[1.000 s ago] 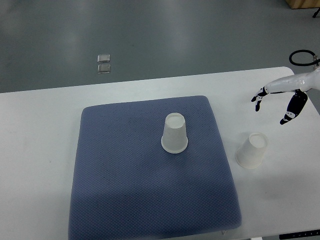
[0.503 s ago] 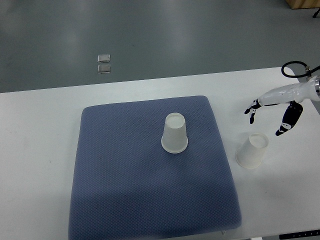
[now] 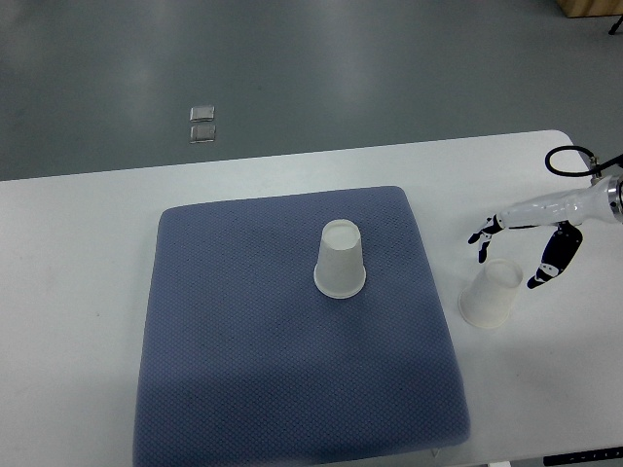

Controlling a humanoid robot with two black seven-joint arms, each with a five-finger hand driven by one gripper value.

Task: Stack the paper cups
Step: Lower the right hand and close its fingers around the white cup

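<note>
Two cups sit upside down in the top view: one cup (image 3: 340,259) near the middle of the blue mat (image 3: 243,341), the other, the right cup (image 3: 490,294), on the bare white table (image 3: 78,292) just off the mat's right edge. The right hand (image 3: 516,251) comes in from the right edge and hovers just above and behind the right cup, fingers (image 3: 482,236) spread on one side and thumb (image 3: 549,265) on the other, holding nothing. The left hand is out of view.

Risks, as I judge them: the cup is light, tilted in the picture and on a smooth top, so a fingertip meeting its wall before the thumb does would likely push it sideways or tip it over. A hard squeeze could crush the paper wall.
</note>
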